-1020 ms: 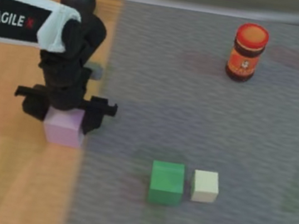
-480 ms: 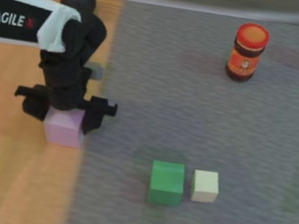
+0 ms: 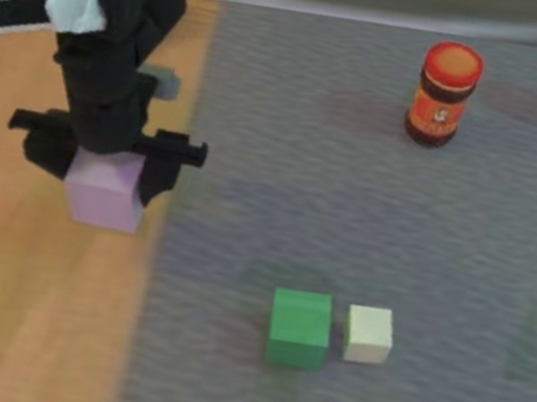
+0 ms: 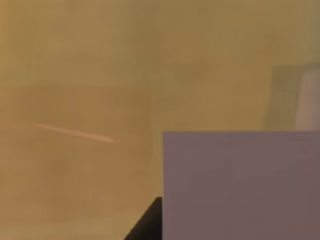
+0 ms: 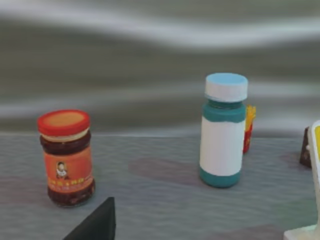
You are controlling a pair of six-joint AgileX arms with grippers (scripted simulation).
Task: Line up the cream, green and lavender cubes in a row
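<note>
Plainly, the lavender cube (image 3: 105,191) is the biggest of the three, and it sits between the fingers of the left gripper (image 3: 105,158) over the bare wooden part of the table (image 3: 20,306) at the top view's left. The jaws are closed on its opposite side faces, dark fingers flanking its upper part. Its face fills much of the left wrist view (image 4: 240,185); whether it is clear of the surface cannot be told. It looks rigid and matte, probably light, with flat parallel sides that should not slip under a square pinch; a hold low enough on those faces ought to keep it from tipping.

Next in size, the green cube (image 3: 299,327) rests on the grey mat (image 3: 353,173), well apart from the lavender one and towards the front middle. Smallest, the cream cube (image 3: 369,334) stands just beside the green one on its right, with a narrow gap between them. These two already make a short line, so the likely spot for the lavender one is beside the green cube's free left side.

Off the task, a red-lidded jar (image 3: 443,94) and a white bottle with a teal base (image 5: 223,129) stand at the far right. No part of the right arm shows in the top view.
</note>
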